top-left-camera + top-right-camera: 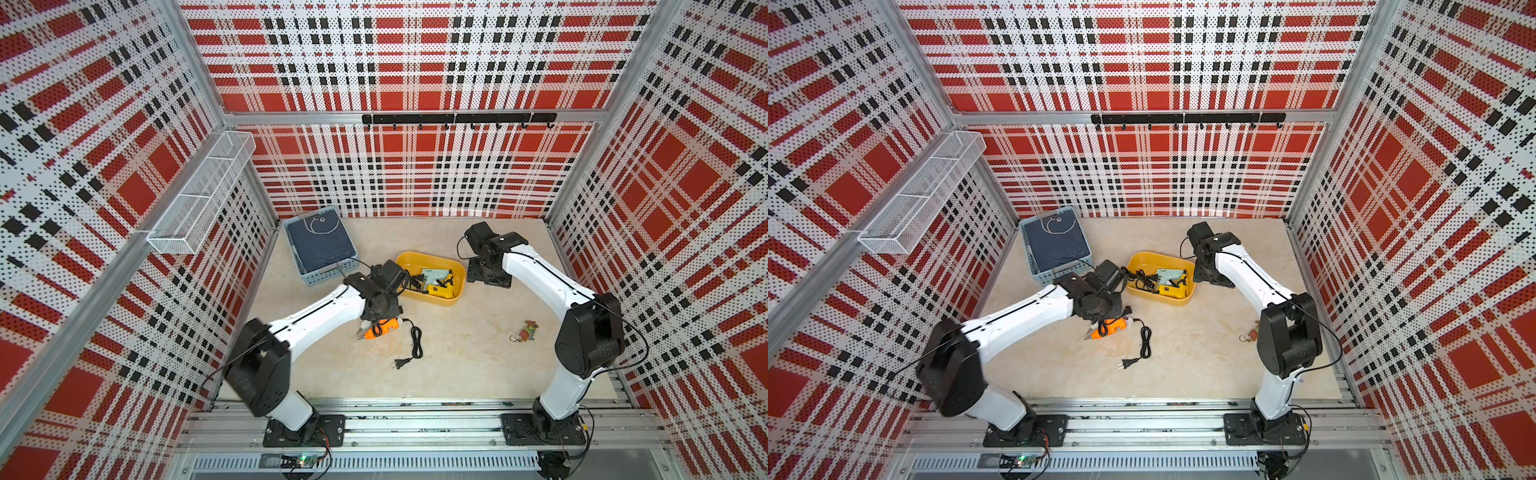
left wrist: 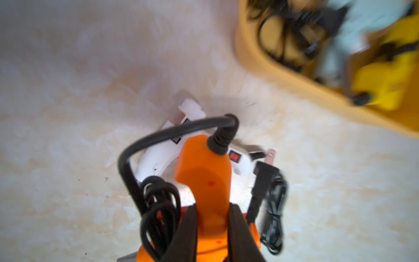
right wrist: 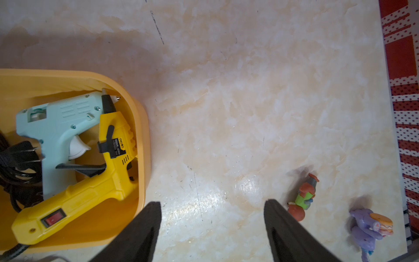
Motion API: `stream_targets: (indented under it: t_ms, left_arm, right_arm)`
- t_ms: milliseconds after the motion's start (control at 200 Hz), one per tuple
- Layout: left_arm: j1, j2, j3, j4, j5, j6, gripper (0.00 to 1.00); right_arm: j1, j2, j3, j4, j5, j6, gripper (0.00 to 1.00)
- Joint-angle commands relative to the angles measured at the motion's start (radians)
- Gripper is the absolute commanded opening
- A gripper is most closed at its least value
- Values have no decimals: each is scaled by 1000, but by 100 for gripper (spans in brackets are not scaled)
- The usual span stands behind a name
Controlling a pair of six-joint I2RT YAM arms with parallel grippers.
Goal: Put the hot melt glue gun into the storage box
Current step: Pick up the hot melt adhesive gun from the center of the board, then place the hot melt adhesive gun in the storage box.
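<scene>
My left gripper (image 2: 213, 207) is shut on the handle of an orange hot melt glue gun (image 2: 204, 172), whose black cord (image 2: 158, 215) loops beside the fingers. In both top views this gun (image 1: 380, 329) (image 1: 1108, 328) sits low over the table's middle, in front of the storage box. A white glue gun (image 2: 156, 156) lies on the table right behind it. The storage box (image 1: 415, 259) (image 3: 142, 145) is a shallow yellow tub holding a pale blue glue gun (image 3: 56, 127), a yellow one (image 3: 90, 188) and black cords. My right gripper (image 3: 213, 204) hangs open and empty beside the box's right end.
A black cord and plug (image 1: 413, 347) trail on the table in front of the orange gun. A pale blue basket (image 1: 328, 276) stands at the back left. A small toy figure (image 1: 528, 330) (image 3: 303, 197) and a purple one (image 3: 367, 226) lie at the right. A white wire rack (image 1: 199, 195) hangs on the left wall.
</scene>
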Motion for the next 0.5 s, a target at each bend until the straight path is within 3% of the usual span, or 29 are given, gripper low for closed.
stream_targets:
  t_ms: [0, 90, 155, 225, 261, 396, 441, 496]
  left_arm:
    - [32, -183, -4, 105, 23, 12, 0]
    - [33, -327, -109, 261, 17, -23, 0]
    - [23, -419, -188, 347, -47, -66, 0]
    - [-58, -493, -231, 392, -201, -87, 1]
    - [-131, -505, -224, 377, -332, -81, 4]
    - [-354, -433, -146, 208, -703, -87, 5]
    - [-377, -419, -158, 193, -772, -103, 5]
    - [-347, -426, -196, 215, -776, -125, 5]
  right_arm:
    - [-9, -18, 22, -4, 23, 9, 79]
    - [-9, -21, 19, 2, 27, 11, 79]
    - [-10, -21, 16, 2, 29, 10, 79]
    - [-9, -24, 12, 3, 31, 10, 79]
    - [-10, -24, 11, 4, 30, 10, 79]
    - [-9, -25, 8, 7, 32, 13, 79]
    - [-10, -21, 12, 7, 33, 10, 79]
    - [-10, -14, 23, 7, 31, 8, 79]
